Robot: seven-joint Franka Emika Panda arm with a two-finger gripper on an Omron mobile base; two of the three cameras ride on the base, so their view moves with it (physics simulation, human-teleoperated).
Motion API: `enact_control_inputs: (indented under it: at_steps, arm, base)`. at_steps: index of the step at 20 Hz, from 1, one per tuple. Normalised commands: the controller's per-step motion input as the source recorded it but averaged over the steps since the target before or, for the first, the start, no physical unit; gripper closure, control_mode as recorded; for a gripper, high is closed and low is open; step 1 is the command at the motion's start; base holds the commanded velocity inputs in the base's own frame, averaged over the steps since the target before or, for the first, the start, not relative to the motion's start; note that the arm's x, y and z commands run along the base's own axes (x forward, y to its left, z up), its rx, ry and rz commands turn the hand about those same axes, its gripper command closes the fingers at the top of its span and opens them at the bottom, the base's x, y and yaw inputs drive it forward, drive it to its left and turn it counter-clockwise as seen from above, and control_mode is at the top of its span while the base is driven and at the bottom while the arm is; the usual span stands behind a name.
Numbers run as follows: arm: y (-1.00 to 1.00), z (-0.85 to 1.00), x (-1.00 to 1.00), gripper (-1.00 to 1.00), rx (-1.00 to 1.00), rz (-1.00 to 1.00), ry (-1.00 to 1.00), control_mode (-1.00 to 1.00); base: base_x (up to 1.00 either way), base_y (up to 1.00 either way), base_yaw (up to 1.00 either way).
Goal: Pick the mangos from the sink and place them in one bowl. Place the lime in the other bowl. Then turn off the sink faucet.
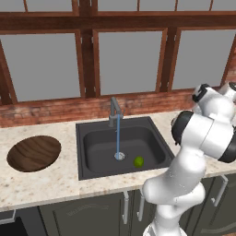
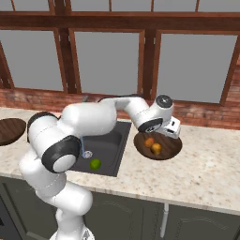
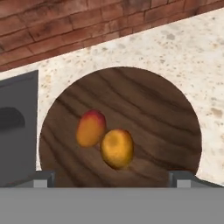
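Speckled stone counter (image 1: 55, 182), dark sink (image 1: 92, 156) inset, wooden bowls (image 1: 34, 152) (image 2: 164, 150) either side

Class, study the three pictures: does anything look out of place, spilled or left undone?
Nothing is spilled or damaged. Water runs from the faucet into the sink, where the lime lies. Both mangos sit in the right bowl; the left bowl holds nothing.

Mangos (image 3: 105, 139) in bowl (image 3: 144, 100), lime (image 1: 138, 161) in sink (image 1: 99, 145).
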Motion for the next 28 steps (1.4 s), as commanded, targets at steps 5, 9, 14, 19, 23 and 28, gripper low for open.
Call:
enact_control_inputs:
  at_steps: [5,9,14,19,23,28]
  arm:
    - [0.25,0.85,-0.84,-1.0,0.0,-0.06,0.02,-1.0]
    - [0.42,0.68,-0.72,-1.0,0.0,-0.1,0.13,-1.0]
    - [0.47,0.53,-0.68,-1.0,0.0,-0.13,0.2,-1.0]
    - [0.48,0.29,-0.55,-1.0,0.0,-0.12,0.23,-1.0]
    - [0.6,0.18,-0.43,-1.0,0.0,-0.03,0.14,-1.0]
    - [0.78,0.0,-0.22,-1.0,-0.01,0.05,0.0,-1.0]
  base:
    - [0.0,0.0,0.0]
    - [0.0,0.0,0.0]
    - [0.0,0.0,0.0]
    - [0.0,0.0,0.0]
    - [0.0,0.0,0.0]
    - [0.0,0.0,0.0]
